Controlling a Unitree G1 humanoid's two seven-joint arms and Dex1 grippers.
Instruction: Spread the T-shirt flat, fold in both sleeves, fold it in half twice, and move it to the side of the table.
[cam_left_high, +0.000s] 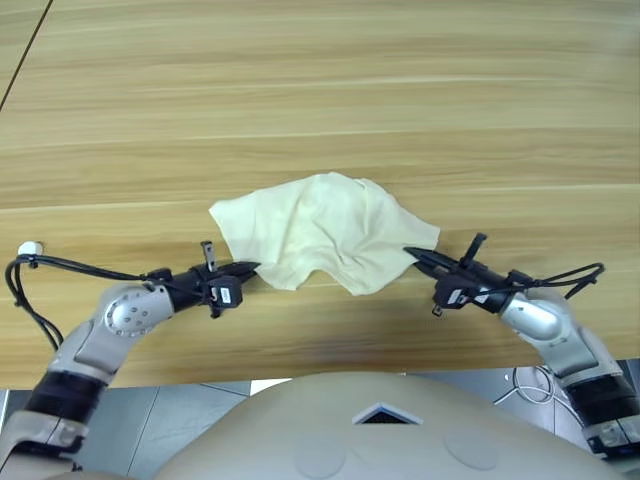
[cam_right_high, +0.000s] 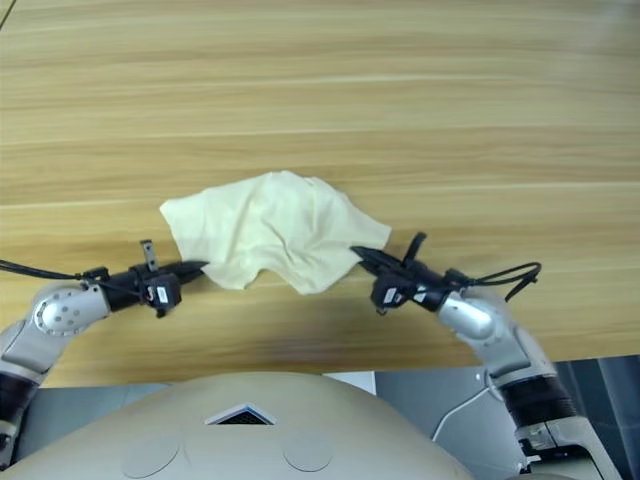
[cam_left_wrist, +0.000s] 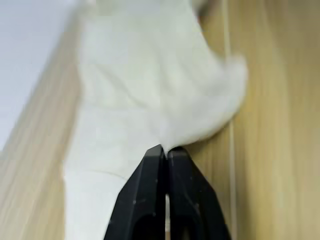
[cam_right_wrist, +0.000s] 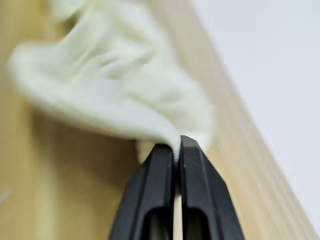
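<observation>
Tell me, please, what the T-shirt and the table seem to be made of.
T-shirt: thin, soft cloth, probably cotton knit, matte pale yellow; it crumples and drapes in loose folds.
Table: wood or wood-look laminate, which I cannot tell; smooth, faintly glossy, with long grain streaks and plank seams.

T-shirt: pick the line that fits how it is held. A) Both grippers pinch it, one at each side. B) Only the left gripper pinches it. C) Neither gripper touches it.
A: the left gripper and the right gripper are each shut on an edge of the crumpled T-shirt, at opposite sides.
</observation>
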